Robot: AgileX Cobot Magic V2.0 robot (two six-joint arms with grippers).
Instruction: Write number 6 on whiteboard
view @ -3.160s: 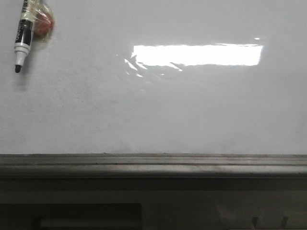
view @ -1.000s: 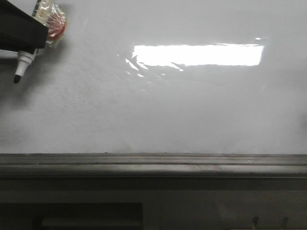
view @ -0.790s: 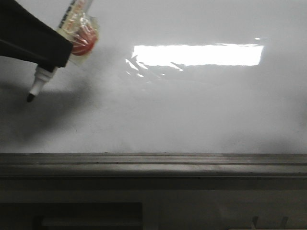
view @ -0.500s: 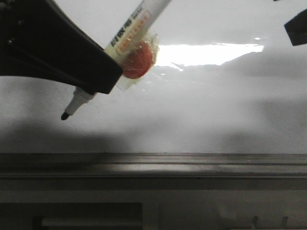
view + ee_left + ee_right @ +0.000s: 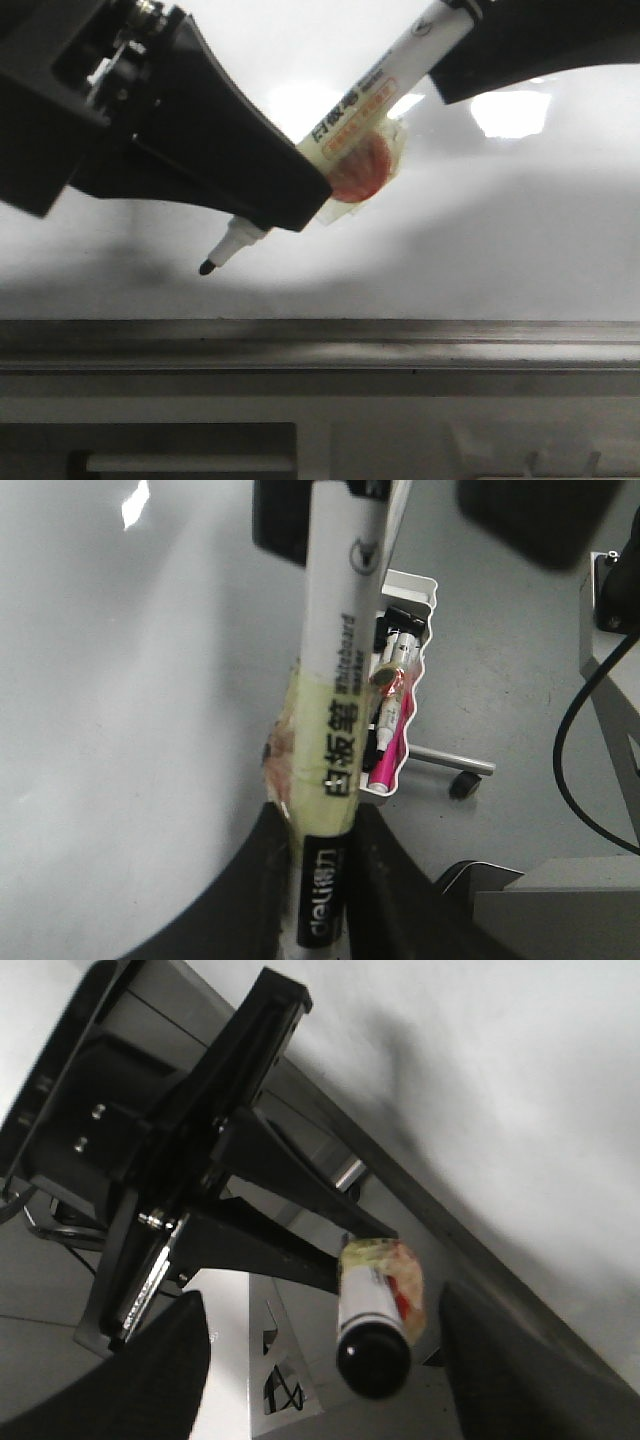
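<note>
Black fingers of the left gripper are clamped on a white marker, tip pointing down near the whiteboard close to its grey ledge. No 6 shows on the board. The right gripper sits spread around the marker's back end, not touching it.

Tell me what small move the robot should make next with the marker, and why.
Probably close the right gripper on the marker's rear end. The left gripper holds it near the tip, the right fingers straddle its end without touching, and the whiteboard shows no stroke.
</note>
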